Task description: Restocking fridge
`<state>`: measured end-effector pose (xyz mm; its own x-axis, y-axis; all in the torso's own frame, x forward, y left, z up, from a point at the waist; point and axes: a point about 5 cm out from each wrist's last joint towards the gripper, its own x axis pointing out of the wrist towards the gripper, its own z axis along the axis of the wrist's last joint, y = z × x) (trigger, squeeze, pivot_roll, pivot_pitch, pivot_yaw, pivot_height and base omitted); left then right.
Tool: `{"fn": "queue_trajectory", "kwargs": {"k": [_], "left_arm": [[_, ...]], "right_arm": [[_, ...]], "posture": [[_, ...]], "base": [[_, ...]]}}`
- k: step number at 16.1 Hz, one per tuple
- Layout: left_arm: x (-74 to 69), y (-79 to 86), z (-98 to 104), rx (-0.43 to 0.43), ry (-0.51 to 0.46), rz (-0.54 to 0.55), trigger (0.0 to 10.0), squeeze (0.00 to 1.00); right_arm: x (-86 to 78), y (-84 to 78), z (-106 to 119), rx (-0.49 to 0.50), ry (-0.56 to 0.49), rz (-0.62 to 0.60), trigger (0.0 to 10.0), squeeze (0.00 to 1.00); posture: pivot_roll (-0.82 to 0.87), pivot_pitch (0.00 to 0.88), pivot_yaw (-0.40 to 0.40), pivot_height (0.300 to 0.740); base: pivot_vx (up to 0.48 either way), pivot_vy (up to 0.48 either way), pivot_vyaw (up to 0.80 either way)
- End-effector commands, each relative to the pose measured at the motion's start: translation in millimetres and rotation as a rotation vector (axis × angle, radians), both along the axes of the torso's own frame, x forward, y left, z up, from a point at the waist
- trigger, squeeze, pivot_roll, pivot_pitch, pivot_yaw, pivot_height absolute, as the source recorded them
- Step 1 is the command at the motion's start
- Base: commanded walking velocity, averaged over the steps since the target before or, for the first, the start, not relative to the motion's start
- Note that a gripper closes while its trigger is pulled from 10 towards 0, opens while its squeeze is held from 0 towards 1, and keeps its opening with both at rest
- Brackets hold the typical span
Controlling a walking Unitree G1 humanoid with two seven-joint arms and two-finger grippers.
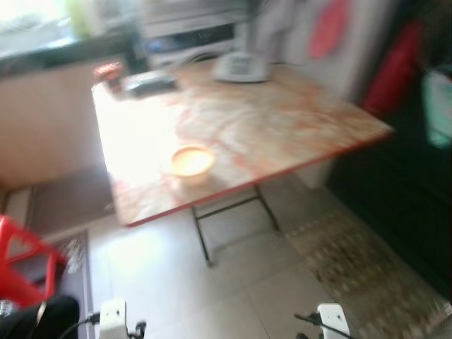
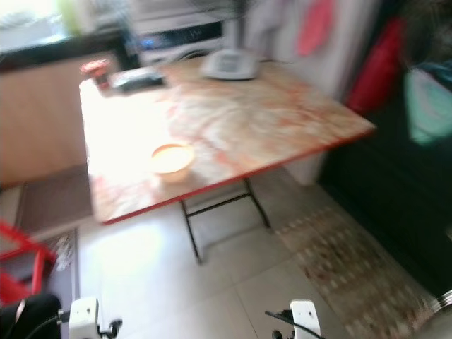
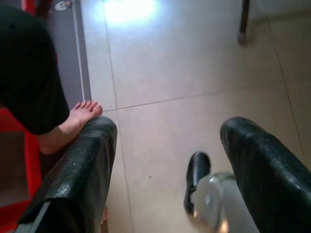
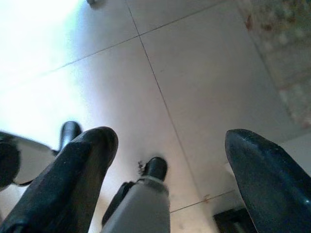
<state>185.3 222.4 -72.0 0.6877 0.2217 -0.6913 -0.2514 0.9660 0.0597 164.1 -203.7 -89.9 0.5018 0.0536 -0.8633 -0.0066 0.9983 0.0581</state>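
The head views are blurred. A folding table (image 1: 282,127) with a marbled orange top stands ahead. On it are a small yellow bowl (image 1: 192,162) near the front edge, a red-lidded jar (image 1: 108,71), a dark flat object (image 1: 150,84) and a white object (image 1: 241,67) at the back. Both arms hang low over the tiled floor. My left gripper (image 3: 167,165) is open with nothing between its fingers (image 3: 82,174). My right gripper (image 4: 170,170) is open too, its fingers (image 4: 265,177) wide apart above the tiles.
A person stands close on my left: a bare foot (image 3: 80,115) and a black trouser leg (image 3: 26,73). A red stool (image 1: 21,261) is at the lower left. A patterned mat (image 1: 353,268) lies right of the table, beside a dark tall unit (image 1: 409,183).
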Motion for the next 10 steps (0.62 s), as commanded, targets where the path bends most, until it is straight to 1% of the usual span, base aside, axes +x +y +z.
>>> {"fn": "queue_trajectory", "kwargs": {"k": [1,2,3,4,5,6,7,8,9,10], "left_arm": [[-1.9,4.6,1.8,0.033,-0.03,0.015,10.0,0.0],[-1.1,5.0,3.2,0.046,-0.051,0.016,10.0,0.0],[0.0,5.9,6.2,0.068,-0.094,0.033,10.0,0.0],[15.0,28.2,24.8,0.144,-0.198,0.026,10.0,0.0],[32.1,32.8,45.5,0.203,-0.334,0.021,10.0,0.0],[36.0,35.2,52.9,0.226,-0.384,0.023,10.0,0.0],[40.9,39.4,64.4,0.265,-0.462,0.012,10.0,0.0],[45.2,38.8,73.2,0.282,-0.53,-0.01,10.0,0.0],[48.9,34.8,83.2,0.323,-0.598,-0.053,10.0,0.0],[49.8,30.3,92.4,0.329,-0.664,-0.058,10.0,0.0]], "right_arm": [[0.3,6.4,-0.8,0.021,-0.001,0.007,10.0,0.0],[0.1,6.4,-0.9,0.027,-0.002,-0.001,10.0,0.0],[-0.7,6.4,-1.2,0.035,0.001,-0.012,10.0,0.0],[-1.0,5.9,-1.2,0.03,0.003,0.0,10.0,0.0],[-1.8,5.2,-1.4,0.029,0.005,0.004,10.0,0.0],[-2.1,4.8,-1.5,0.027,0.006,0.005,10.0,0.0],[-2.7,4.2,-1.6,0.025,0.01,0.015,10.0,0.0],[-3.1,3.8,-1.7,0.022,0.014,0.025,10.0,0.0],[-3.5,3.7,-1.8,0.022,0.015,0.029,10.0,0.0],[-3.8,3.8,-1.8,0.015,0.013,0.046,10.0,0.0]], "posture": [[0.06,0.037,0.003,0.74],[0.06,0.038,0.003,0.74],[0.06,0.037,0.003,0.74],[0.06,0.036,0.003,0.74],[0.07,0.032,0.001,0.74],[0.07,0.029,0.0,0.74],[0.08,0.023,-0.001,0.74],[0.08,0.02,0.0,0.74],[0.08,0.013,0.011,0.74],[0.06,0.013,0.017,0.74]], "base": [[0.0,0.0,0.8],[0.0,0.0,0.54],[0.0,0.0,0.0],[0.0,0.0,0.0],[0.0,0.0,0.0],[0.0,0.0,0.0],[0.0,0.0,0.0],[0.0,0.0,0.0],[0.0,0.0,0.0],[0.0,0.0,0.0]]}}
